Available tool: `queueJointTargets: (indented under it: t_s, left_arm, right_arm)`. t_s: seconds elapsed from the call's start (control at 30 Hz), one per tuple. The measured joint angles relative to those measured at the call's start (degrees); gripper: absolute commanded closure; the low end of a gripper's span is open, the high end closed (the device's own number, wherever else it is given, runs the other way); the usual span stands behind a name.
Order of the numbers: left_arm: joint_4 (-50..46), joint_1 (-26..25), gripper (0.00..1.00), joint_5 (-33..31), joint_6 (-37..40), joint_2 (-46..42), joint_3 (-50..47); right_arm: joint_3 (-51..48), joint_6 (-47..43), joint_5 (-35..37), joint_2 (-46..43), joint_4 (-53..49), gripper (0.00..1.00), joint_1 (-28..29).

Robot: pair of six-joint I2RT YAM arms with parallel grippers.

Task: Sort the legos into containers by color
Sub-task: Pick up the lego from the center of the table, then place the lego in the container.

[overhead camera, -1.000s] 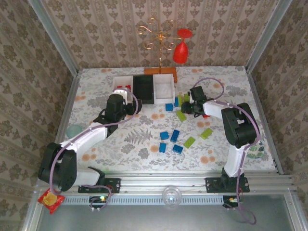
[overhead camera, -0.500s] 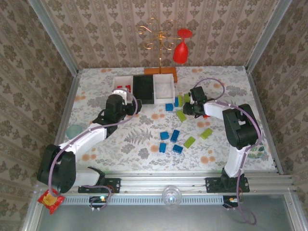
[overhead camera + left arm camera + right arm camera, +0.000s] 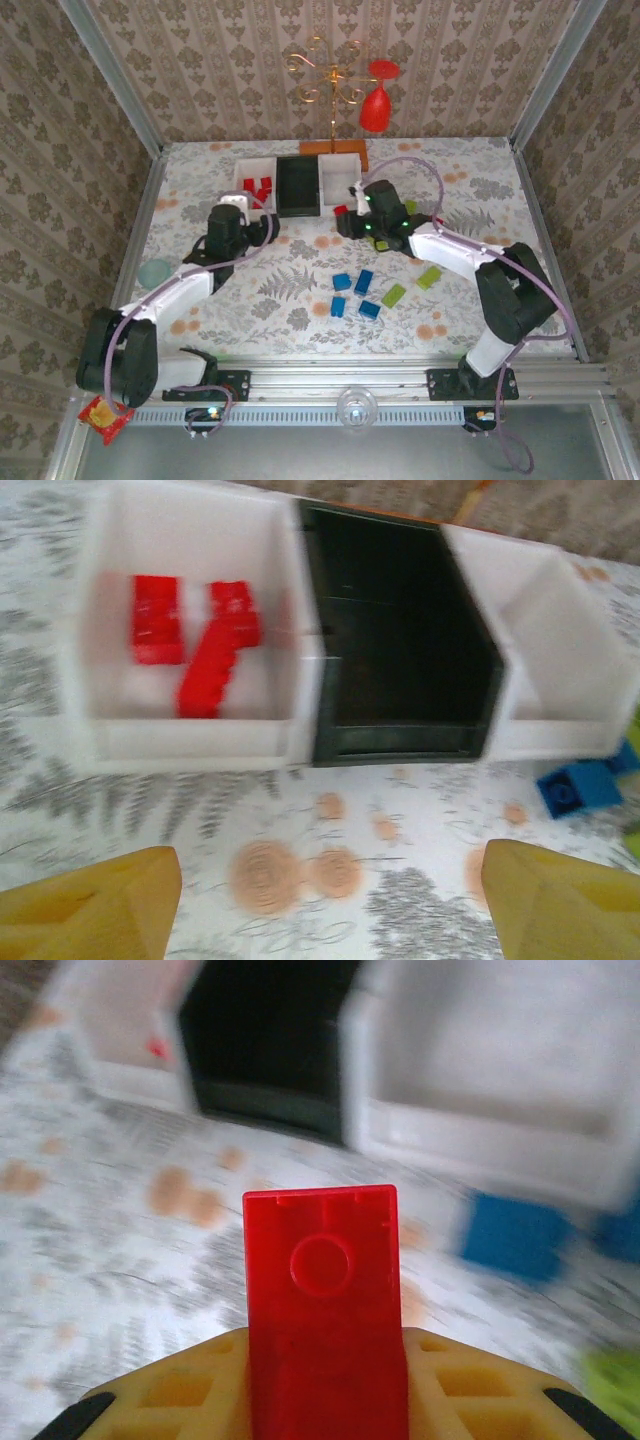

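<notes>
While the right gripper point(image 3: 347, 214) pinches a red rectangular plastic brick point(image 3: 322, 1330) between its yellow fingers point(image 3: 170, 1397), the brick stands upright in the right wrist view. Its hollow underside with one round tube faces the camera. It sits over the floral table top point(image 3: 280, 300), just in front of the row of three small square open-top plastic bins point(image 3: 298, 184).

The left white bin point(image 3: 190, 745) holds a few red bricks point(image 3: 155, 620) lying loose on its floor, two side by side and one slanted before them. The black middle bin point(image 3: 400, 745) and the right white bin point(image 3: 560, 725) show bare floors.

The left gripper point(image 3: 320, 900) hangs in front of the bins, its jaws spread wide with nothing between them.

A blue square brick point(image 3: 572, 790) lies on the table just beside the right white bin's front corner. Nearer the arms, four blue bricks point(image 3: 364, 281) and two lime green bricks point(image 3: 394, 294) lie scattered, well apart from the bins.
</notes>
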Motion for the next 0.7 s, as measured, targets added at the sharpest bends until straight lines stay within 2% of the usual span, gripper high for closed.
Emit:
queueJointTargets:
  t_s: [0.17, 0.37, 0.53, 0.63, 0.7]
  left_arm:
    - [0.28, 5.86, 0.17, -0.31, -2.54, -7.19, -5.6]
    - [-2.4, 6.97, 0.16, -1.25, -3.19, -13.57, -6.29]
    - [-5.44, 7.26, 0.16, -1.22, -3.19, -15.28, -6.29]
    - [-7.23, 7.3, 0.16, -1.22, -3.17, -16.31, -6.29]
    - [-8.33, 7.3, 0.16, -1.22, -3.17, -17.22, -6.29]
  right_arm:
    - [13.7, 2.89, -2.71, 10.56, 3.74, 0.66, 4.35]
    - [31.71, 6.21, -2.93, 26.67, 4.92, 0.66, 7.69]
    - [48.06, 7.93, -3.08, 39.58, 1.55, 0.65, 8.7]
    - [57.44, 8.13, -2.82, 45.62, -1.9, 0.61, 8.66]
    - [63.12, 8.04, -2.64, 48.94, -4.72, 0.53, 8.57]
